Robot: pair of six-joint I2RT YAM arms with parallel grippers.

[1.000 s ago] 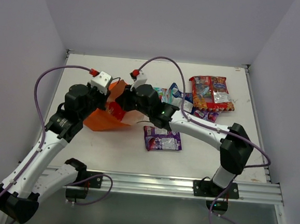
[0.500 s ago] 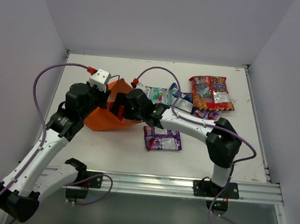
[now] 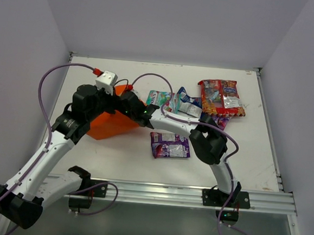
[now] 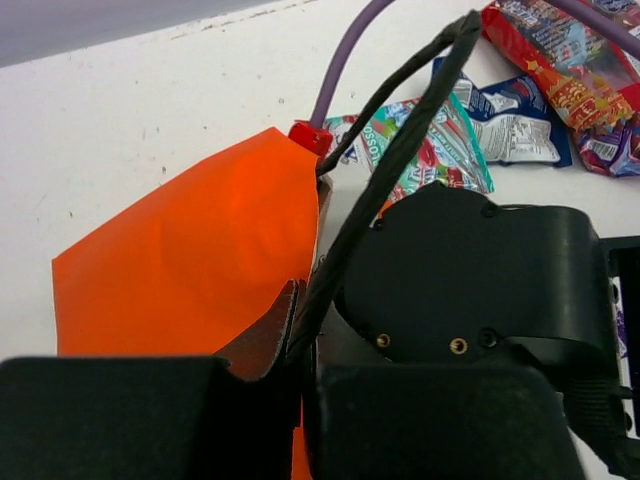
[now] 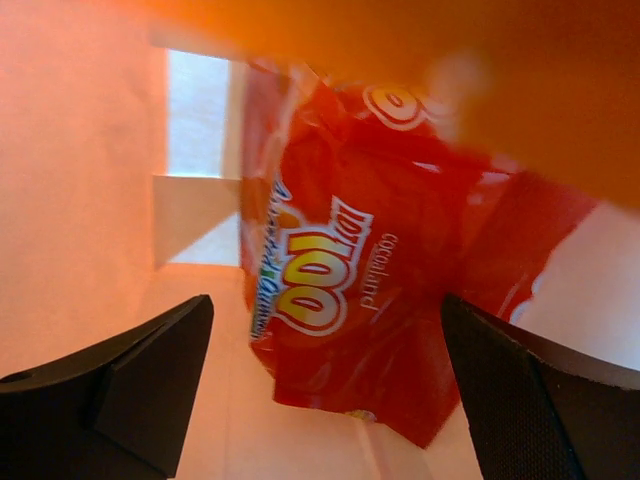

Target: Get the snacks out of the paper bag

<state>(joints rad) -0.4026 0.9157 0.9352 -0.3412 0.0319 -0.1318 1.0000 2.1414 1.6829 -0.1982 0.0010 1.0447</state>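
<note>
At the left, the left fingers [image 4: 110, 420] were seen pressed together at the mouth of the paper bag [image 3: 108, 123]. They were apparently pinching its rim, though the contact was largely hidden by black housing in the left wrist view. The orange bag was laid on its side on the tabletop [image 3: 116, 158], its opening turned to the right. A thin dark handle [image 4: 400, 150] was looped above it.

The right arm [image 3: 173, 121] was extended into that opening from the right. The right fingers [image 5: 130, 380] were held spread apart inside the bag, with nothing yet gripped. Straight ahead of them, deeper in, a red packet [image 5: 340, 300] was shown against the pale lining. Its long axis ran roughly along the line of reach, so one finger was placed to each side of its narrower width. The right arm was judged much the nearer for this pick, and the fingers would probably need only to be advanced and closed.

Further right, outside the bag, a teal-green packet [image 3: 159, 99], a purple packet [image 3: 169, 145], a blue-white packet [image 3: 189, 106] and a pair of red-orange packets [image 3: 220, 97] were laid on the tabletop.
</note>
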